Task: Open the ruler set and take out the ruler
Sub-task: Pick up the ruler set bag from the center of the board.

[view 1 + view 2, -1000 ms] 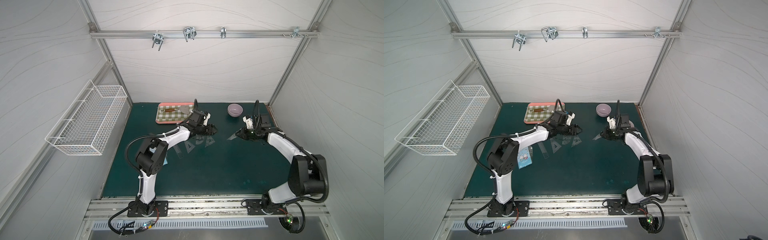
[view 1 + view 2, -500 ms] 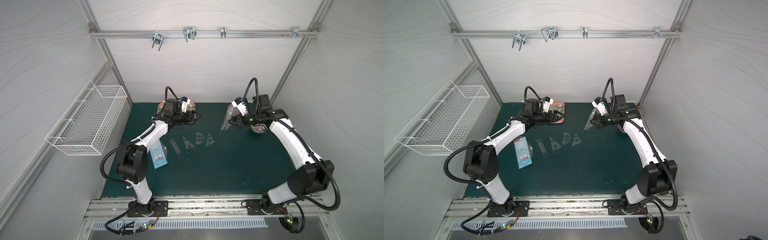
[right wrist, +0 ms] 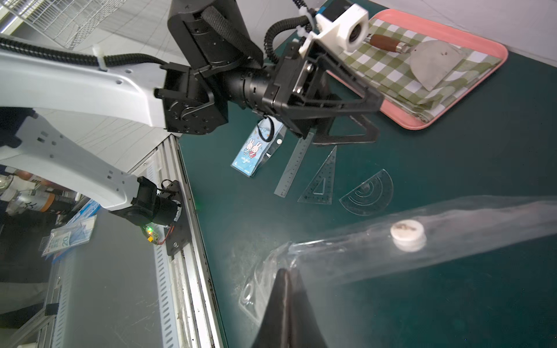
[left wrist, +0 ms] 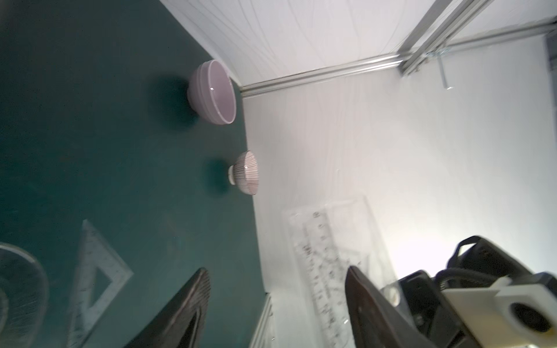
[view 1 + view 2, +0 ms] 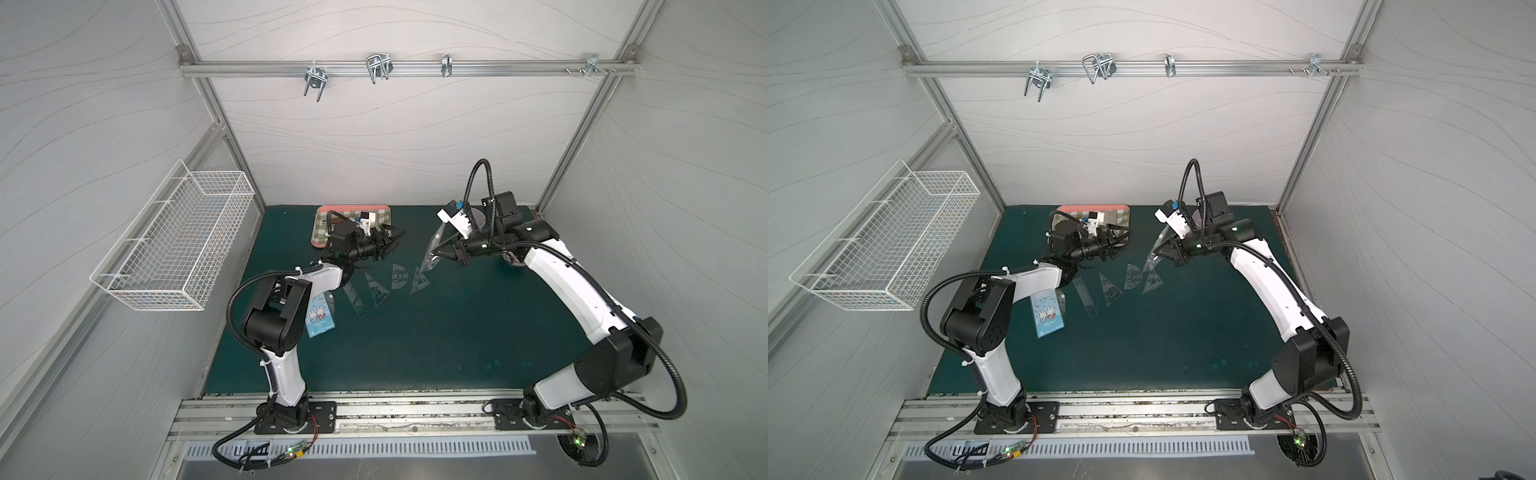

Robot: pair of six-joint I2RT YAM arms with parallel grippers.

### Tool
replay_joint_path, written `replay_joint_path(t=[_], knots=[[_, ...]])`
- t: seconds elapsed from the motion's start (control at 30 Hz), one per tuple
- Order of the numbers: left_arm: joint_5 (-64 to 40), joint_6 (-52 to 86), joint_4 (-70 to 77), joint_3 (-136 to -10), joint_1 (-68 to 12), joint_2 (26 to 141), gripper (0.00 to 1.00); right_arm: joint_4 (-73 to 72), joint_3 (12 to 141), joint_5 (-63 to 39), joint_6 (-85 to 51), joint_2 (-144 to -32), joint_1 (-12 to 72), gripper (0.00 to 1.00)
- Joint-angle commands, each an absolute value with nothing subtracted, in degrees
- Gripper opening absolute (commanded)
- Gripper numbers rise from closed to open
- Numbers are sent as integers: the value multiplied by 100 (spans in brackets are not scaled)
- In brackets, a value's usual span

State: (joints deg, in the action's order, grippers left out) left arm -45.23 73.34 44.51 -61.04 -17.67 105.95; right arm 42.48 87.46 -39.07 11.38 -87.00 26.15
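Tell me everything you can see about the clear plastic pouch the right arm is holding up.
The clear pouch is a thin, see-through, slightly crinkled plastic sleeve with a round white snap button. The right tool, jaws shut, pinches one end and holds it slanted above the green mat. Faint scale marks show on it in the left wrist view; printed or a piece inside, I cannot tell. Whether its far end touches the mat is unclear.

Green mat (image 5: 415, 340) holds tray (image 5: 374, 206), bowl (image 4: 211, 93), card (image 5: 320, 318), ruler (image 5: 355, 297), protractor (image 5: 400, 276) and set squares (image 5: 377, 289).
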Motion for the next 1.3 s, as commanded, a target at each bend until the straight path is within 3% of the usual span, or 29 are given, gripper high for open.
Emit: replay_joint_path(t=[0.0,0.17,0.33,0.73,0.9,1.07,1.27], knots=[[-4660,8951,6172,-6217,-1784,10762,72,3812,8692,-4079,1142,-8743,2791,0],[-4592,10047,7161,-6022,-1784,11089,73,3477,8664,-4100,993,-8790,2932,0],[-4663,9783,6720,-5901,-1784,10987,73,3370,8734,-4423,1097,-8815,3036,0],[-4983,9709,7074,-6197,-1654,11178,74,5515,9435,-5910,3037,-9030,3064,0],[-5547,9241,7141,-6661,-1487,11389,76,6354,9612,-6150,3600,-9135,3187,0],[-6044,9876,8097,-7316,-1468,11937,77,6781,9625,-6439,3948,-9205,3236,0],[-6933,9171,8034,-7600,-1477,11831,77,7287,9821,-6474,4288,-9401,3307,0]])
